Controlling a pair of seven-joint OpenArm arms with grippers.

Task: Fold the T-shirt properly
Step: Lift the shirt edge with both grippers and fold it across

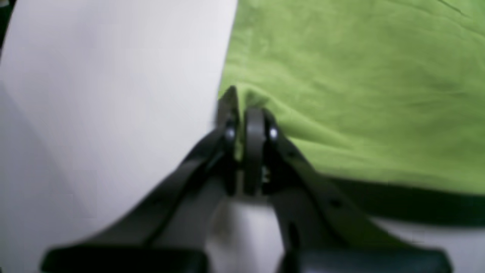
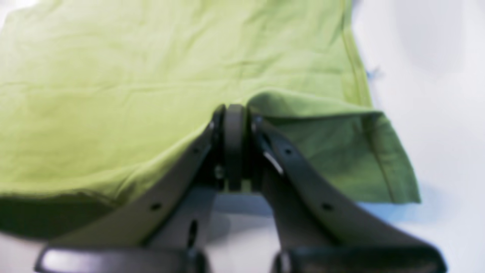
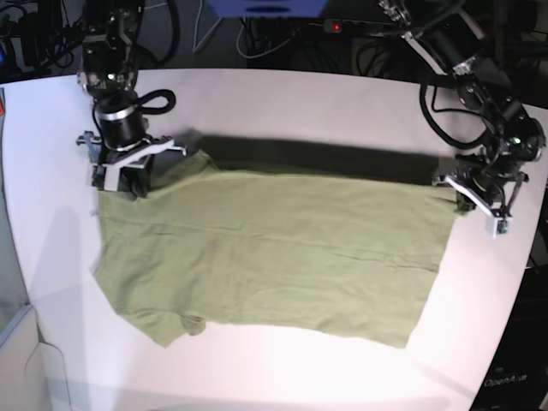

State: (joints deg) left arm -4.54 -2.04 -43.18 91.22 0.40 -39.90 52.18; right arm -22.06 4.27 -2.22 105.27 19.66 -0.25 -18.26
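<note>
The T-shirt (image 3: 274, 248) lies spread across the middle of the white desk (image 3: 282, 103), with its far edge lifted off the surface and its shaded underside hanging down in a dark band behind it. The near part rests flat, with a sleeve bunched at the near left corner in the base view.

The right gripper (image 2: 235, 113) is at the shirt's far left corner in the base view, its fingers (image 2: 235, 129) closed on a pinch of the green cloth. Beside them in the right wrist view, a flap of the shirt hangs down with its hem showing. The left gripper (image 1: 242, 110) is at the far right corner in the base view, its fingers (image 1: 253, 129) likewise clamped on the shirt's edge, with cloth visible between them.

Nothing else lies on the desk around the shirt, and nothing stands between the two arms. The desk top is smooth and bright, with a curved front edge.

Behind the desk the room is dark. Black cables (image 3: 248, 34) tangle along the back, a blue object (image 3: 270, 7) sits at the top centre, and a small red light (image 3: 336, 26) glows beside it. A black cable loop (image 3: 158, 101) rests near the right arm's base.
</note>
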